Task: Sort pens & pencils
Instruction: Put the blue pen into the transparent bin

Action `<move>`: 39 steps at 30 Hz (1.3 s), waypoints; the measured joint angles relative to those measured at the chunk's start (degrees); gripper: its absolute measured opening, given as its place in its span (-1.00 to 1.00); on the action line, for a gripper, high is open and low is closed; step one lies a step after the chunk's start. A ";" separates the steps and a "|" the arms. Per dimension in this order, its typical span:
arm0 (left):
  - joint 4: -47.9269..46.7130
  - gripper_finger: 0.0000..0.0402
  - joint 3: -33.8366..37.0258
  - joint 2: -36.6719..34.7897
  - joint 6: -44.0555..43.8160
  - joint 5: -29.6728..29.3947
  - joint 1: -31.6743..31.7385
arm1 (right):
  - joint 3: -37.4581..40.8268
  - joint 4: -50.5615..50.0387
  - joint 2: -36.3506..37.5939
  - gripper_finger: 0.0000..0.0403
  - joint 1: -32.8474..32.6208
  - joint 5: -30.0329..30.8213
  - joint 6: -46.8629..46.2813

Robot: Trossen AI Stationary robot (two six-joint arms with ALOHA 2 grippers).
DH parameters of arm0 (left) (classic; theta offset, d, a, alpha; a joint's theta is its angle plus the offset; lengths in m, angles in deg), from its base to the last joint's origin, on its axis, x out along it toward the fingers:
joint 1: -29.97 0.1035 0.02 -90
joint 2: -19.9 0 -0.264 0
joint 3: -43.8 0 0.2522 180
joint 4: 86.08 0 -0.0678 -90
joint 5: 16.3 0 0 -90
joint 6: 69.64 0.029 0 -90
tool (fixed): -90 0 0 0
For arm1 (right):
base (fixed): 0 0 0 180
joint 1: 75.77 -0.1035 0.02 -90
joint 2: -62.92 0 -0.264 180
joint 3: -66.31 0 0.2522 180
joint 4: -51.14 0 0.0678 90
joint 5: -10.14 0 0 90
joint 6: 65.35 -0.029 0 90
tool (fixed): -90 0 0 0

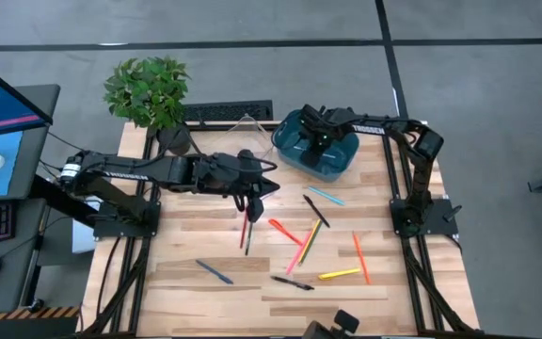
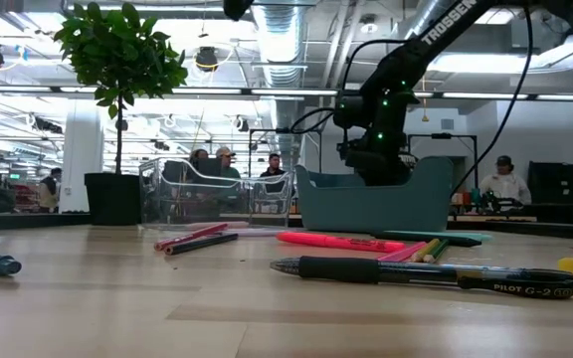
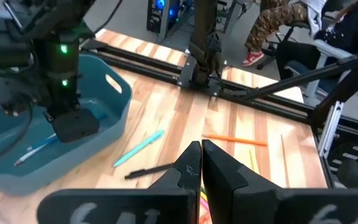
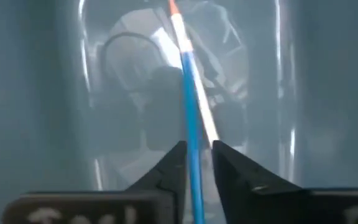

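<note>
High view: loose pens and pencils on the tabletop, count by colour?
red pens: 2
orange pens: 2
black or dark pens: 3
teal pen: 1
yellow pens: 2
blue-grey pen: 1
Total: 11; the crossed ones mid-table may hide more.

Overhead; table-level; two wrist close-ups
</note>
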 joint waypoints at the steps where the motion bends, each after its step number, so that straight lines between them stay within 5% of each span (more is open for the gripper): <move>1: -0.21 -0.99 0.00 0.00 -0.18 0.03 0.00 | -0.02 0.02 0.00 -0.39 0.10 -0.05 -0.26; 5: -1.11 -0.99 -0.08 -0.25 -0.64 2.17 -0.02 | -0.86 -1.27 0.25 -0.06 0.14 -0.24 -1.25; 8: -10.71 -0.99 -1.82 -1.18 -0.88 4.07 -0.74 | -3.68 -3.57 4.11 0.10 0.08 -2.17 -0.95; 14: -35.01 -0.99 -2.88 -1.46 -4.80 5.22 -5.53 | -8.12 -4.39 17.13 0.13 -0.80 -2.68 -1.43; 19: -42.26 -0.87 0.57 -0.23 -8.07 5.87 -13.90 | -8.52 -4.78 27.38 0.07 -1.13 -2.66 -3.07; 31: -24.76 0.01 20.14 -0.28 -10.23 10.05 -24.44 | -8.48 -6.74 37.27 0.05 -3.83 -2.70 -5.51; 39: -14.92 0.14 29.57 -0.28 -8.12 9.87 -26.61 | -8.39 -8.74 37.51 0.03 -5.81 -2.72 -6.44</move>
